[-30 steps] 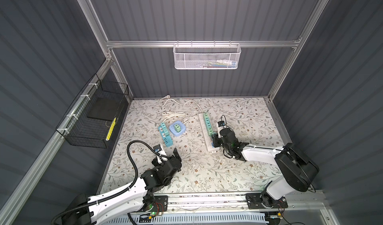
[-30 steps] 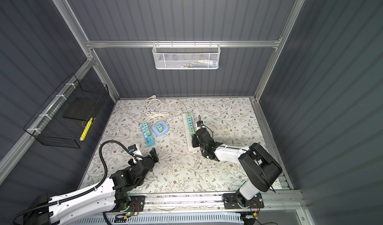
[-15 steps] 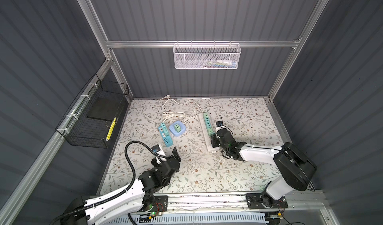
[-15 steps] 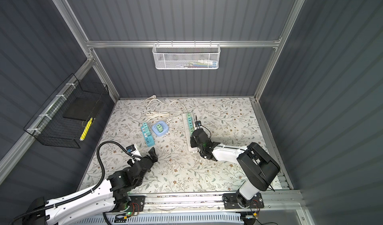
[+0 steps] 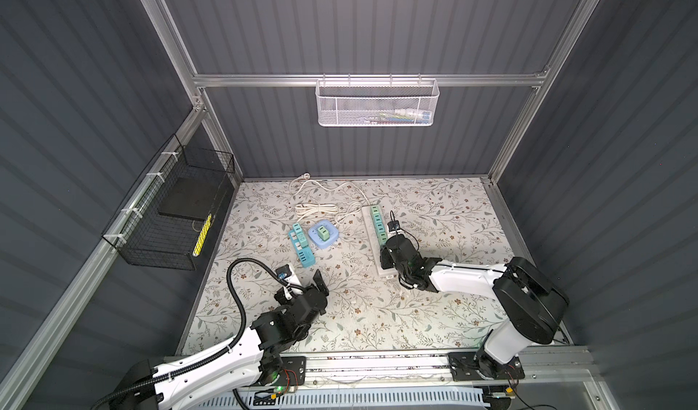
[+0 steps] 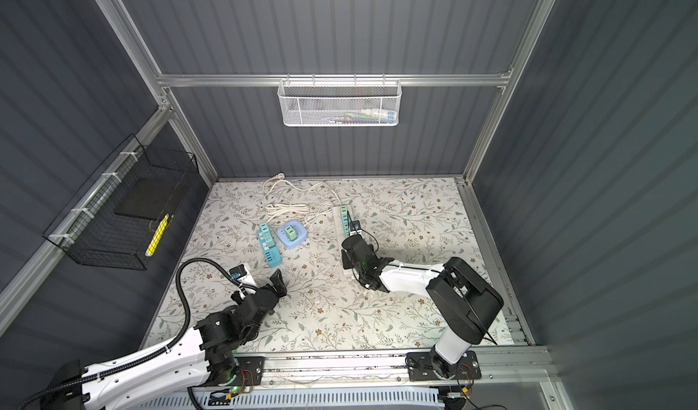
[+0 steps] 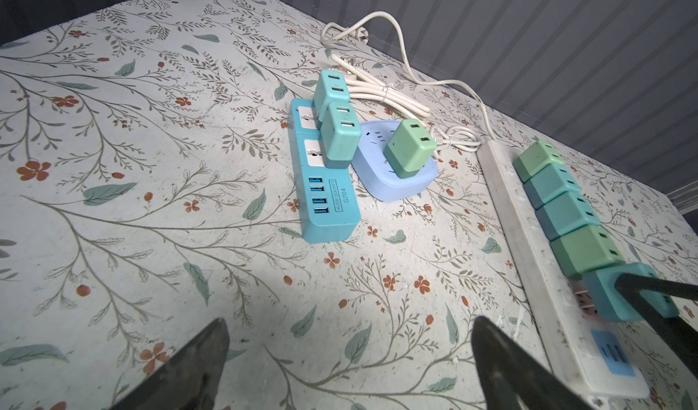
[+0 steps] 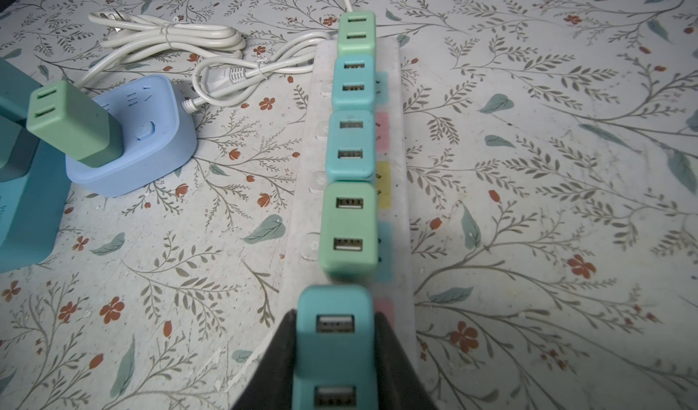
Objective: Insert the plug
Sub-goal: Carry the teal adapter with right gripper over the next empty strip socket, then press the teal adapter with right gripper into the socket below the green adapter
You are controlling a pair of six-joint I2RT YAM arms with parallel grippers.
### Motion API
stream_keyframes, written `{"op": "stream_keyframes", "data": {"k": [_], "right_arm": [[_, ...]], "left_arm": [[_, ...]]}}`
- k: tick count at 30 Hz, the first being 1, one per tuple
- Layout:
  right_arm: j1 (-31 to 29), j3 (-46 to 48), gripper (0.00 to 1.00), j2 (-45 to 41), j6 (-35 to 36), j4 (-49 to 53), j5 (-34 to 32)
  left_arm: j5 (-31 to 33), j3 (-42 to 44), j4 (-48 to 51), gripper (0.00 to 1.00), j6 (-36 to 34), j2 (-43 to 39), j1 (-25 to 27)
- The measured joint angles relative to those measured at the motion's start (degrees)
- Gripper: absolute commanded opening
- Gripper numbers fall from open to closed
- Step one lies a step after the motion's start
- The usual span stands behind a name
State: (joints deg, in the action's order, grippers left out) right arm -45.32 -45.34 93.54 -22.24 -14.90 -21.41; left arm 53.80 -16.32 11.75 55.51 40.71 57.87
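A teal plug (image 8: pixel 335 347) with two USB ports is clamped between the black fingers of my right gripper (image 8: pixel 335 315), which is shut on it. It stands over the white power strip (image 8: pixel 396 215), right in front of a row of several green and teal plugs seated there. In the left wrist view the plug (image 7: pixel 612 294) leans a little and its lower end meets the strip's face; its prongs are hidden. In a top view my right gripper (image 5: pixel 391 245) sits over the near part of the strip (image 5: pixel 386 270). My left gripper (image 7: pixel 349 325) hangs open and empty over bare mat at the front left.
A blue USB strip (image 7: pixel 325 204) carries two teal plugs. Beside it is a pale blue socket block (image 7: pixel 400 185) with a green plug. Coiled white cord (image 5: pixel 315 209) lies behind them. A black wire basket (image 5: pixel 170 219) and a white mesh basket (image 5: pixel 376 104) hang on the walls.
My right gripper has carried the teal plug a little to the left over the strip. The left arm has shifted only slightly and stays open.
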Motion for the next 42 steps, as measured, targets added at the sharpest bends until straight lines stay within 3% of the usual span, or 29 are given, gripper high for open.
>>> {"op": "stream_keyframes", "data": {"k": [42], "right_arm": [[0.48, -1.57, 0.10, -0.11, -1.77, 3.82, 0.59]], "left_arm": [[0.00, 0.79, 0.24, 1.00, -0.02, -1.40, 0.00]]}}
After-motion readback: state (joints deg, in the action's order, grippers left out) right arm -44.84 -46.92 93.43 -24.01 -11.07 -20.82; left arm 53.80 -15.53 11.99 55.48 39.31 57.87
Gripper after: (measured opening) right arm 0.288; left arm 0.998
